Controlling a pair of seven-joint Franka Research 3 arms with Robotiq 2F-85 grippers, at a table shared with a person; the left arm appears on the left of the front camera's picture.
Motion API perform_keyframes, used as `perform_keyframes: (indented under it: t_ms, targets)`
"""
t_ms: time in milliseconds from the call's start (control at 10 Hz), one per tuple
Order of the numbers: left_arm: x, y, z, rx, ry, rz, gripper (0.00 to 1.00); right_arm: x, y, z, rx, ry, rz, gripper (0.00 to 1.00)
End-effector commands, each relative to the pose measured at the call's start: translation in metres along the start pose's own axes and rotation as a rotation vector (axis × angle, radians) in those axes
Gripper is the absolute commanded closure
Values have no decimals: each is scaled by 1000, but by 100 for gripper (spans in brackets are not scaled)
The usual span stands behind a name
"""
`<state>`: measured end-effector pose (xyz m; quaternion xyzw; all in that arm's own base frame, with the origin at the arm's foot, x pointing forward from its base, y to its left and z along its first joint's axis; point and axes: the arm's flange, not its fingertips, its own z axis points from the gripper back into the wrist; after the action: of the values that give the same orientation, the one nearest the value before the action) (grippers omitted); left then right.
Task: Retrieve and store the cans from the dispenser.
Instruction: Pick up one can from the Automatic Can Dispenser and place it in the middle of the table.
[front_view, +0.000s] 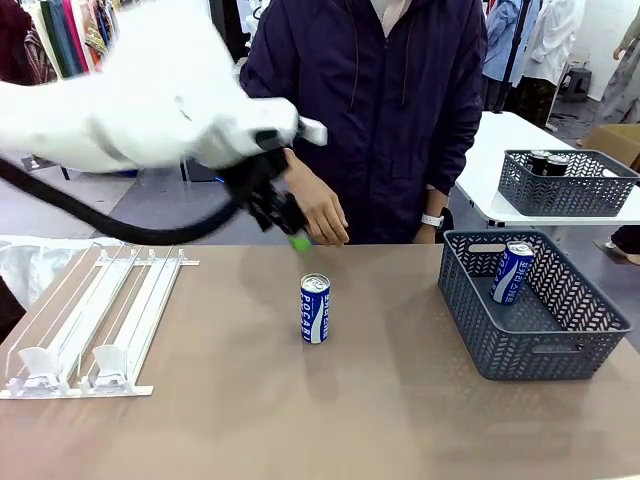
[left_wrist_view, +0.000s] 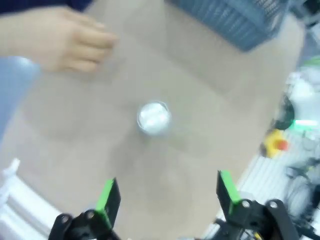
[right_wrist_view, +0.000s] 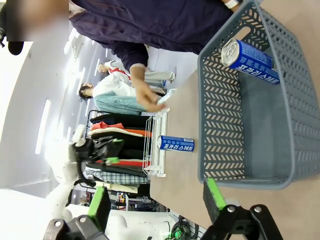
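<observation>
one blue-and-white can (front_view: 315, 309) stands upright on the brown surface (front_view: 300, 420), near the middle, well apart from the dispenser (front_view: 95, 320) at the left and the near grey basket (front_view: 530, 345) at the right. the dispenser lanes look empty, pusher blocks sitting at the front lip. a second blue-and-white can (front_view: 512, 271) leans inside the near basket against its back wall, so one can looks stored. the left hand (front_view: 285, 222) hangs above and behind the standing can, blurred in the front view; in the left wrist view the left hand (left_wrist_view: 167, 197) is released, green pads spread wide with nothing between them, the can's silver top (left_wrist_view: 153, 118) straight below and apart. the right hand (right_wrist_view: 155, 202) is also spread and empty, looking at the basket from its side. the person's hand (front_view: 315, 205) rests at the far edge of the surface, just beside the left hand. another basket (front_view: 565, 185) with dark cans sits on a far table. judgement: roughly half done or more; left to do is moving the standing can into the near basket.
</observation>
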<state>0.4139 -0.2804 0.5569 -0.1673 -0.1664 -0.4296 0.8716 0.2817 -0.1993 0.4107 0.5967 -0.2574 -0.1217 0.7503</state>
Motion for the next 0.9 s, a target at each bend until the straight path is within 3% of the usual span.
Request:
perform_keyframes:
  t_ms: [0, 200, 400, 500, 600, 700, 800]
  targets:
    - [-115, 72, 100, -93, -140, 184, 0, 0, 4, 2, 5, 3, -2, 0]
    - [-222, 117, 155, -46, -325, 501, 0, 0, 4, 2, 5, 3, -2, 0]
    - [-302, 142, 170, -133, -435, 675, 0, 0, 4, 2, 5, 3, -2, 0]
    - [-342, 160, 169, -237, -512, 728, 0, 0, 4, 2, 5, 3, -2, 0]
    - [-365, 171, 166, -315, -549, 726, 0, 0, 4, 2, 5, 3, -2, 0]
    - [-372, 175, 163, -315, -527, 751, 0, 0, 4, 2, 5, 3, -2, 0]
    - [-372, 161, 176, -223, -489, 753, 0, 0, 4, 2, 5, 3, -2, 0]
